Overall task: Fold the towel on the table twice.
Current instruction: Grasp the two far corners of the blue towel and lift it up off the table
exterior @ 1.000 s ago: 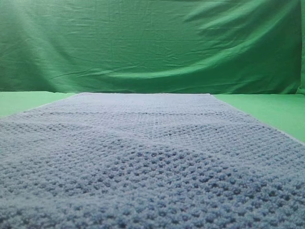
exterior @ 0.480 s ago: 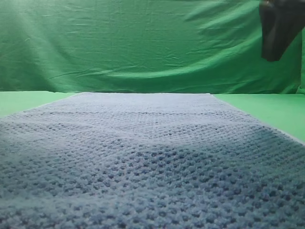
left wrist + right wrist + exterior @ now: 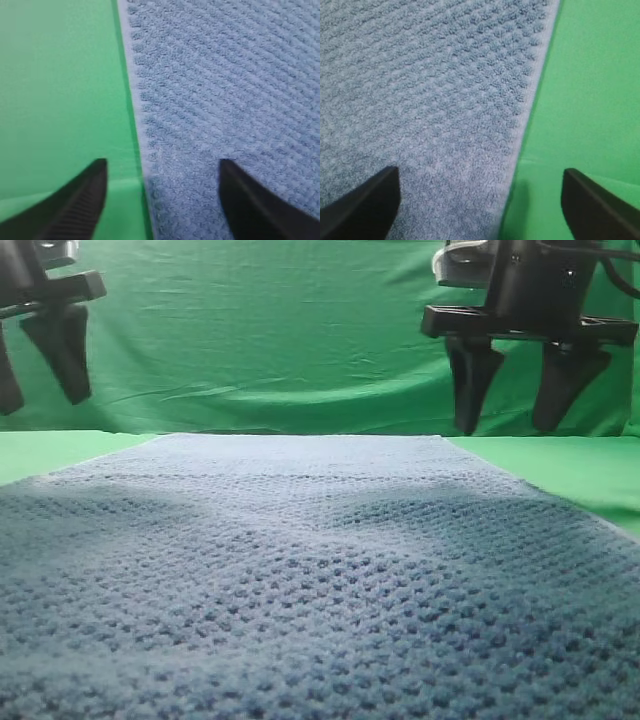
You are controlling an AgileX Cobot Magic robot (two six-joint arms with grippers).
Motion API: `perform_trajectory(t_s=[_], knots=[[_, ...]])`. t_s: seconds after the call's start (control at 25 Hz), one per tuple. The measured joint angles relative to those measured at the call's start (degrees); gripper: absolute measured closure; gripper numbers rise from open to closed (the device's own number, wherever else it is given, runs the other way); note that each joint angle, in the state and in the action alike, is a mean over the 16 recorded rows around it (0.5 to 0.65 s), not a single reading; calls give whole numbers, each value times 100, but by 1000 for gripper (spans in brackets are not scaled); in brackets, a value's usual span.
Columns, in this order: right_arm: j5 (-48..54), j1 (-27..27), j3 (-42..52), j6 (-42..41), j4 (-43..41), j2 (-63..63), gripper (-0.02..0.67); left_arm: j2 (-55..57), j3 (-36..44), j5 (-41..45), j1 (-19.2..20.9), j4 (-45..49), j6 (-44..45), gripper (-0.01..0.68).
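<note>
The towel [image 3: 320,570] is spread flat on the green worktop [image 3: 570,475], its long axis running away from the camera. Each side hem is straddled from above: the left hand [image 3: 162,192] over the left edge, the right hand [image 3: 480,200] over the right, both held wide and empty, the right one lower.

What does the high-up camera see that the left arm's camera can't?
Only the high view shows the right pincer, the wrinkled green backdrop and the towel's far end. Only the left wrist view shows the towel's pale left hem close up, running between the open left pincer's two black fingers. Both show the blue bumpy towel lying flat on the green table, and the left pincer hanging above it.
</note>
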Motion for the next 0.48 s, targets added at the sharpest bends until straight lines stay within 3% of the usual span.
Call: perform_trajectory(t_s=[0.16, 0.28, 0.48], knots=[[-104, 0, -106, -1, 15, 222, 114, 273, -102, -2, -1, -181, 10, 149], [-196, 0, -127, -6, 27, 345, 37, 436, -122, -5, -2, -243, 14, 64], [-363, 0, -136, -19, 37, 534, 3, 695, -177, 8, -8, -181, 6, 28]])
